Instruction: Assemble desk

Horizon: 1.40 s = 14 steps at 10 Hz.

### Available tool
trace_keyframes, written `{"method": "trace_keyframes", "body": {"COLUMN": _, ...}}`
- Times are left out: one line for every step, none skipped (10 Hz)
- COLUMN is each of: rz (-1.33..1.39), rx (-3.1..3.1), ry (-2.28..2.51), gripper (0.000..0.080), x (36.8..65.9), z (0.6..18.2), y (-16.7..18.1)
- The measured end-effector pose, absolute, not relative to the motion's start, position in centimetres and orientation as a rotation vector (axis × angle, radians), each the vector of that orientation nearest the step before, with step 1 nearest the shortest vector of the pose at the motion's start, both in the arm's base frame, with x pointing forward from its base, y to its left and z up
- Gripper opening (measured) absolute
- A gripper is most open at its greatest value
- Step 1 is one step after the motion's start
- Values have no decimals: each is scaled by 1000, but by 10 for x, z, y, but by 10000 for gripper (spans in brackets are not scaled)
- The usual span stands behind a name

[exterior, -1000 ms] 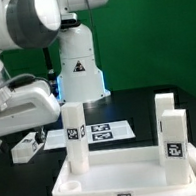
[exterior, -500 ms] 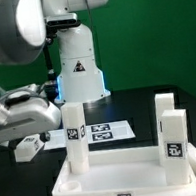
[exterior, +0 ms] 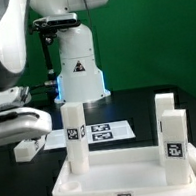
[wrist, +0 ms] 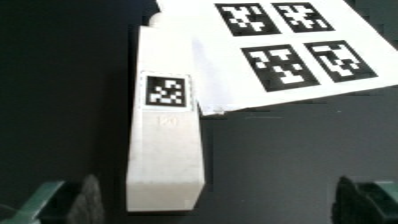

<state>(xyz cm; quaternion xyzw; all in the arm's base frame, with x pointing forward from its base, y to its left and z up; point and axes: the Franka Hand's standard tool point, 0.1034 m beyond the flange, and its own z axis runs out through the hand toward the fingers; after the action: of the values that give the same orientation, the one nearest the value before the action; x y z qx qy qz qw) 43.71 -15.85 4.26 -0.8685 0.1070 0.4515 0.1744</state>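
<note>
Starting at the exterior view's left, my hand has turned but keeps about the same height and place as a second ago, and my gripper [exterior: 19,127] sits just above the loose leg [exterior: 26,148] lying flat on the black table [exterior: 138,106]. My jaws are spread wide and pinch nothing; in the wrist view my two fingertips [wrist: 54,200] stand well apart, one on each side of the near end of that leg [wrist: 166,115].

I judge this turn as my approach to the fourth leg: I am lined up over it but have not come down around it, so the pick is not yet made.

Taking the marker board [exterior: 103,133] as my landmark, the loose leg lies just beside its edge on the exterior view's left; in the wrist view the leg touches or slightly overlaps the board's corner [wrist: 285,50], I cannot tell which.

Nearer the camera than the marker board sits the desk top [exterior: 117,174], upside down. Three legs stand upright in its corners: one [exterior: 76,139] toward the left, two [exterior: 173,134] on the right. One corner is not yet filled, I judge.
</note>
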Motion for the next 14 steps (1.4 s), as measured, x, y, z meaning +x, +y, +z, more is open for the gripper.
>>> {"method": "trace_keyframes", "body": {"rz": 1298, "rx": -2453, "ry": 306, "gripper": 649, "x": 435, "z": 41, "y": -158}}
{"method": "trace_keyframes", "body": {"rz": 1356, "rx": -2419, "ry": 308, "gripper": 649, "x": 427, "z": 36, "y": -155}}
{"method": "trace_keyframes", "body": {"rz": 1421, "rx": -2388, "ry": 314, "gripper": 649, "x": 417, "z": 30, "y": -152}}
{"method": "trace_keyframes", "body": {"rz": 1426, "rx": -2402, "ry": 308, "gripper": 649, "x": 412, "z": 20, "y": -149}}
{"method": "trace_keyframes", "body": {"rz": 1407, "rx": -2418, "ry": 309, "gripper": 649, "x": 404, "z": 15, "y": -144}}
{"method": "trace_keyframes", "body": {"rz": 1414, "rx": -2410, "ry": 310, "gripper": 649, "x": 404, "z": 18, "y": -145}}
{"method": "trace_keyframes", "body": {"rz": 1413, "rx": -2411, "ry": 309, "gripper": 649, "x": 405, "z": 17, "y": -145}}
{"method": "trace_keyframes", "body": {"rz": 1430, "rx": -2413, "ry": 312, "gripper": 649, "x": 402, "z": 16, "y": -144}}
{"method": "trace_keyframes", "body": {"rz": 1493, "rx": -2425, "ry": 316, "gripper": 649, "x": 394, "z": 11, "y": -145}}
{"method": "trace_keyframes", "body": {"rz": 1539, "rx": -2424, "ry": 309, "gripper": 649, "x": 386, "z": 5, "y": -143}}
{"method": "trace_keyframes", "body": {"rz": 1542, "rx": -2421, "ry": 314, "gripper": 649, "x": 384, "z": 5, "y": -145}}
{"method": "trace_keyframes", "body": {"rz": 1541, "rx": -2423, "ry": 313, "gripper": 640, "x": 385, "z": 5, "y": -145}}
{"method": "trace_keyframes", "body": {"rz": 1542, "rx": -2422, "ry": 313, "gripper": 640, "x": 385, "z": 5, "y": -144}}
{"method": "trace_keyframes", "body": {"rz": 1542, "rx": -2422, "ry": 313, "gripper": 455, "x": 385, "z": 5, "y": -144}}
